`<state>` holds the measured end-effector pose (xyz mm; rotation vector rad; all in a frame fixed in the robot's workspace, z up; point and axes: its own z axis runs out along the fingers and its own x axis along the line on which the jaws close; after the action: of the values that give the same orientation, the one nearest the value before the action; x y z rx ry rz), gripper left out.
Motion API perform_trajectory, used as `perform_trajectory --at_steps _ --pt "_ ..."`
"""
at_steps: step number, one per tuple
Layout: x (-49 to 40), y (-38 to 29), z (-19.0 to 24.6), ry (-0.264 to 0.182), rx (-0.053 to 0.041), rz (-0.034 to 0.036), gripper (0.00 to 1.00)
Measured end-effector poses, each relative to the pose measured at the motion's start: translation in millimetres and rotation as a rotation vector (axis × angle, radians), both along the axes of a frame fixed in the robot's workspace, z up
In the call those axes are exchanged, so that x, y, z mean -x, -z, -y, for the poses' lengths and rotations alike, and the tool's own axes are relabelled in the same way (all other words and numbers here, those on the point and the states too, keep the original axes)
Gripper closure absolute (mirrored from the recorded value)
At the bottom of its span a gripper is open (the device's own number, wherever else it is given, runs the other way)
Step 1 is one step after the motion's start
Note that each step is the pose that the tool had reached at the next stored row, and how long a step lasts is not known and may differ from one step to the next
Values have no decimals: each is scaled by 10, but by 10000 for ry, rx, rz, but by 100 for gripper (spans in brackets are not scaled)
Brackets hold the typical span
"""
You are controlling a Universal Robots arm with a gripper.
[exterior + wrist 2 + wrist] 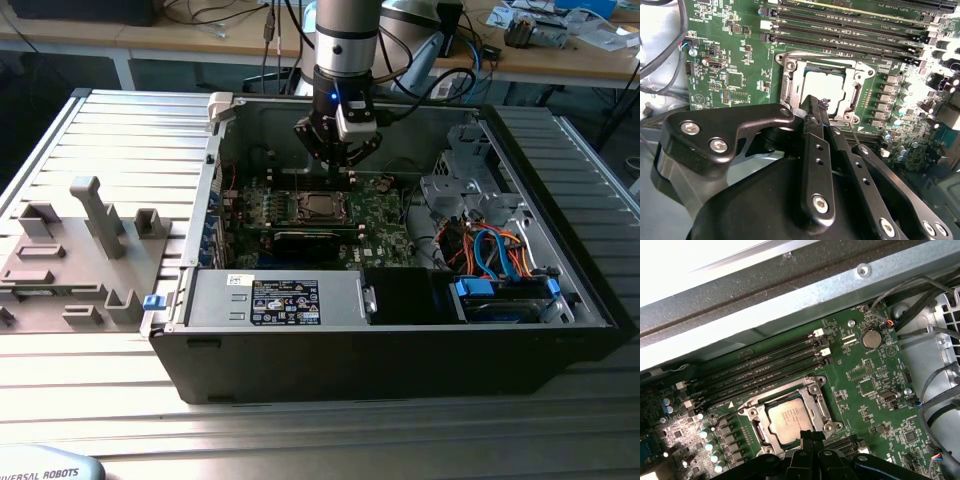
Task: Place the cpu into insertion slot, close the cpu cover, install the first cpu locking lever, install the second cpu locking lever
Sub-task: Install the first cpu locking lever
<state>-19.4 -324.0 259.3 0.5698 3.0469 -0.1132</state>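
Note:
The cpu (822, 85), a small silver-grey square, lies flat in the insertion slot (318, 207) on the green motherboard (385, 235). The cpu cover (788, 80), a silver frame with a square window, lies down around it. The first wrist view has the same cpu (790, 419) and cover (822, 407). My gripper (815, 107) is shut with nothing between its fingers. Its tips sit at the socket's edge, just off the cover's corner. In the exterior view the gripper (340, 160) hangs above the board, slightly behind the socket. I cannot tell how the thin locking levers stand.
Long black memory slots (765, 372) run beside the socket. Metal case walls (215, 190) ring the board. A drive cage with orange and blue cables (490, 250) fills the exterior view's right. A silver-grey power supply (285, 300) sits in front. Grey fixtures (95, 215) stand outside on the left.

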Motion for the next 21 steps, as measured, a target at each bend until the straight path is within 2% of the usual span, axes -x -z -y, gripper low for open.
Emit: perform_trajectory --at_steps 21 --pt "0 0 0 -372 0 0 89"
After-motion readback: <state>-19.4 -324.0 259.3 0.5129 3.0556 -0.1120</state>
